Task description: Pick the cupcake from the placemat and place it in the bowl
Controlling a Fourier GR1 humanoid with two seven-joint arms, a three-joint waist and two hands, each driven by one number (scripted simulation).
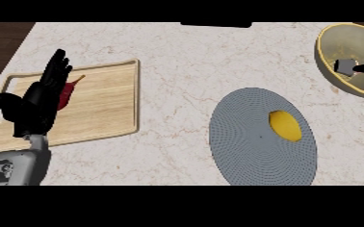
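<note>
Open left hand [41, 98] resting, fingers up, yellow cupcake [284, 125] far right on grey placemat [245, 139], long axis up-down, bowl [328, 60] edge-cropped, right hand [350, 67] barely visible inside, grip unclear.

A kitchen — marble counter [185, 67] (pale, veined), wooden cutting board [99, 101], bowl [334, 53].

A pale, brown-veined marble pattern is shown on the worktop [185, 72]. The placemat [245, 144] is grey with fine concentric ribbing, the cupcake [285, 125] yellow, the bowl [328, 53] olive-yellow. Behind the black fingers [55, 72], light wood grain is seen on the board [107, 101], beside something red [68, 94].
</note>
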